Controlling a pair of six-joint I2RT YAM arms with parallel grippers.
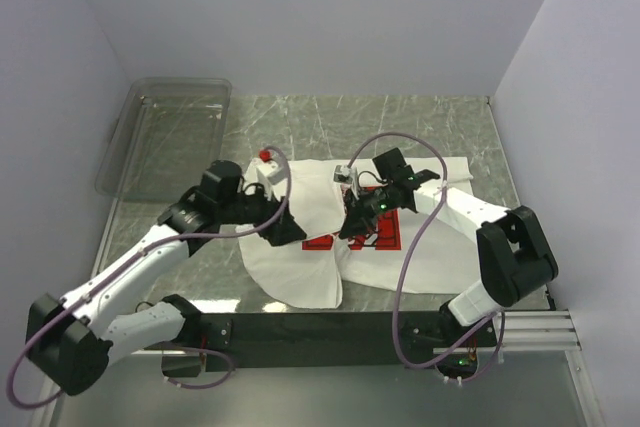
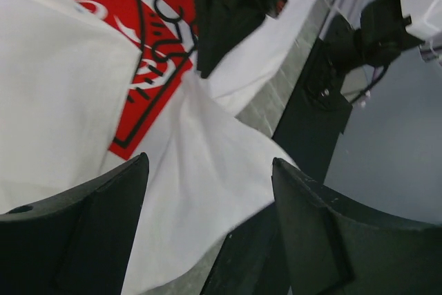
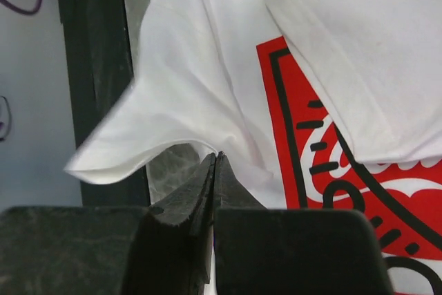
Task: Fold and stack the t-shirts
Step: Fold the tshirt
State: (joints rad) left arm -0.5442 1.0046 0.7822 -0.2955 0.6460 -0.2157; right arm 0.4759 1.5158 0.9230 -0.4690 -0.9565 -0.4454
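A white t-shirt [image 1: 300,272] with a red square print lies partly folded in the middle of the table. My left gripper [image 1: 292,234] is open and hovers well above the shirt's left part; in the left wrist view [image 2: 207,170] white cloth [image 2: 69,88] shows between its fingers. My right gripper [image 1: 350,230] is shut on a pinch of the shirt near the red print. In the right wrist view [image 3: 216,158] the white cloth [image 3: 200,67] rises in a fold at its tips. The left wrist view shows the right gripper [image 2: 207,67] holding that cloth up in a peak.
A clear plastic bin [image 1: 170,132] stands at the back left. A black rail [image 1: 330,327] runs along the near table edge, by the shirt's hem. Grey walls close in the left, back and right. A small red knob [image 1: 265,154] sits on my left wrist camera.
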